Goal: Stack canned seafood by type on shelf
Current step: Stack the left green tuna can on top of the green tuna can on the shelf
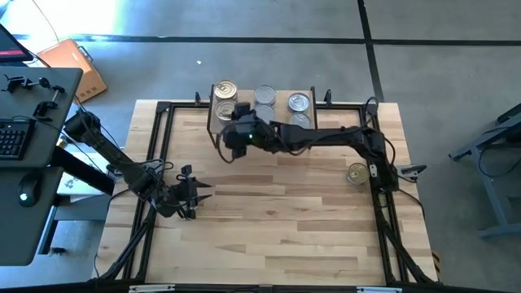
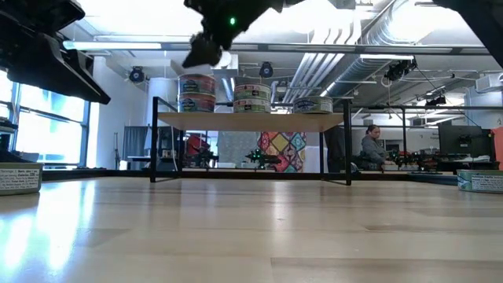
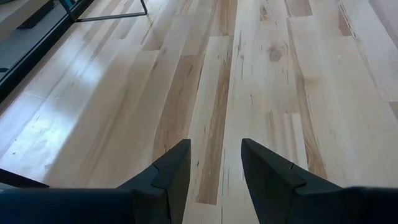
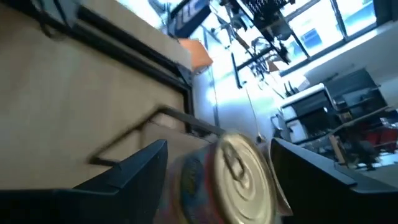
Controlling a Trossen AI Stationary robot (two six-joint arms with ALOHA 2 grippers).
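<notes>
Overhead view: the shelf, a low wooden rack on black legs, stands at the 12 o'clock edge of the table. Tins sit on it in three groups: a gold-lidded stack at the 9 o'clock end, a silver-lidded pair in the middle, and another silver-lidded pair toward 3 o'clock. The right arm reaches across the shelf from the 3 o'clock side, and the right gripper hangs over the shelf's 9 o'clock end, just beside the gold stack. One loose tin lies on the table at 3 o'clock, near the right arm's base. The left gripper waits low over the table toward 8 o'clock.

Low view: this adds what the overhead view hides, namely the stack heights and side labels. The gold stack is two tins high, beside the middle tins and a lower tin. Further tins show at the far left edge and far right edge. A seated person appears in the room behind.

Right wrist view: a gold-lidded tin sits between the right gripper's widely spread fingers; whether they touch it cannot be told.

Left wrist view: the left gripper's fingers stand apart over bare boards.
</notes>
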